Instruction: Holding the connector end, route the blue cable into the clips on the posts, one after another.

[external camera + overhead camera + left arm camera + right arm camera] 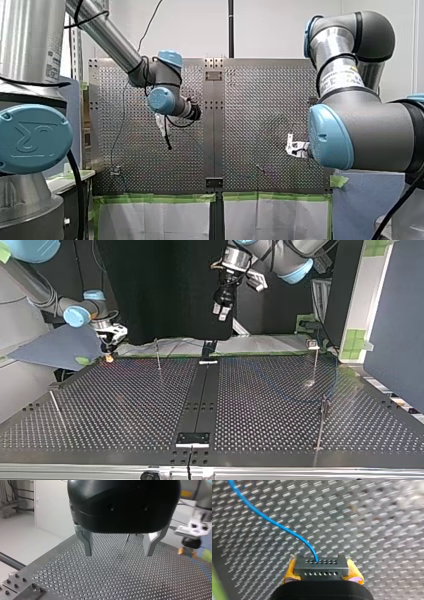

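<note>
At the far left edge of the perforated table (275,405) in the top view, my right gripper (108,356) is hanging low, its yellow tips just over the plate or touching it (I cannot tell which). In the right wrist view that gripper (322,573) is clenching the black connector (322,566) between its yellow pads (289,571), one pad pressing on each short end. The blue cable (274,523) is leaving the connector's upper row of holes and curving away ahead of the gripper over the perforated surface, running out of sight. I cannot make the cable out with any certainty in the other views, so where it is lying against the clips is not clear.

My left gripper (222,310) is hovering well above the table near the middle of its far edge. In the left wrist view it (119,546) is spread wide, its metal fingers (87,542) gripping nothing, with one thin post (127,538) standing ahead between them.

Four slim posts are standing on the table in the top view: one far left (157,354), one near left and leaning (54,407), one far right (316,362), one near right (322,422).
</note>
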Robot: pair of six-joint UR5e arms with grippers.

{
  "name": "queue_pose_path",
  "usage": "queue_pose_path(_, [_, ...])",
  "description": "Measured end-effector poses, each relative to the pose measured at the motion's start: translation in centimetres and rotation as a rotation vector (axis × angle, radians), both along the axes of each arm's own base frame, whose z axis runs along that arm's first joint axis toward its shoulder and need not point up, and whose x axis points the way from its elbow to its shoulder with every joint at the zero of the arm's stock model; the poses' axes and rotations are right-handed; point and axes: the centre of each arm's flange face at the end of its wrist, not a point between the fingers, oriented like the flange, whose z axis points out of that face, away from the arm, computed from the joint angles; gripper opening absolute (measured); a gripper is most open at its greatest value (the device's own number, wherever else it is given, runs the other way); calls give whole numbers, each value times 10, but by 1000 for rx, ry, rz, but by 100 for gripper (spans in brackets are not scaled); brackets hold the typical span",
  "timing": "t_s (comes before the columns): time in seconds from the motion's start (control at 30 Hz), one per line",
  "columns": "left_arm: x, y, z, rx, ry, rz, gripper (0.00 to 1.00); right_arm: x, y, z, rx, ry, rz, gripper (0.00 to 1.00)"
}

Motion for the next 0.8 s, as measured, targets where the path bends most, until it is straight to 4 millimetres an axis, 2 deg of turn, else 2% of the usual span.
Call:
queue_pose_path(0.17, [-17,13,0,4,7,-2,100,6,-12,43,-43,-37,28,0])
queue_pose_path(0.4, [-39,32,0,-1,16,4,100,10,-13,87,-88,-30,51,0])
queue_pose_path(0.57, [-43,37,4,5,-17,8,100,29,4,108,-102,5,93,0])
queue_pose_path(0.8, [-42,38,4,8,-25,9,100,36,10,114,-111,17,109,0])
